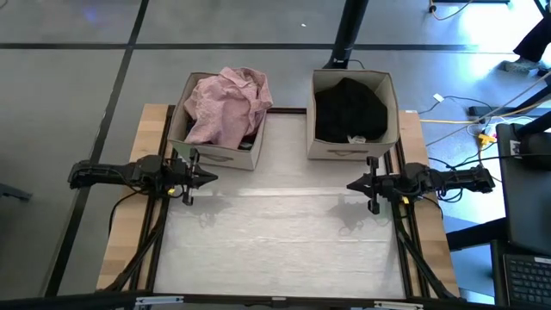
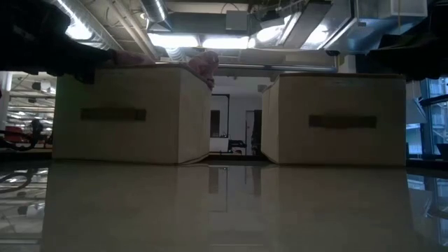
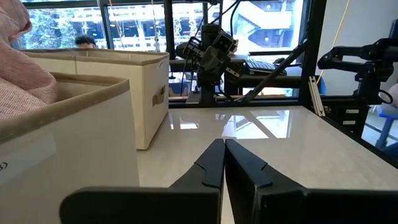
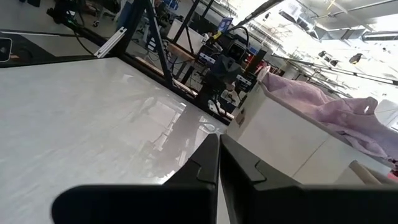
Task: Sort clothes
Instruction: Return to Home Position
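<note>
Hovering over the counter (image 1: 284, 237), my left jaws and right jaws are both clenched, empty. Pink shirt (image 1: 228, 103) fills the left box (image 1: 215, 158); black clothes (image 1: 349, 108) fill the right box (image 1: 344, 151).

The left arm (image 1: 120, 174) is held level and pointed inward, with the left gripper (image 1: 207, 178) at its tip and its fingers (image 3: 208, 165) pressed together. The right arm (image 1: 452, 180) is mirrored opposite. The right gripper (image 1: 353, 184) is faced toward the left one, well apart, its fingers (image 4: 202, 158) likewise pressed together.
</note>
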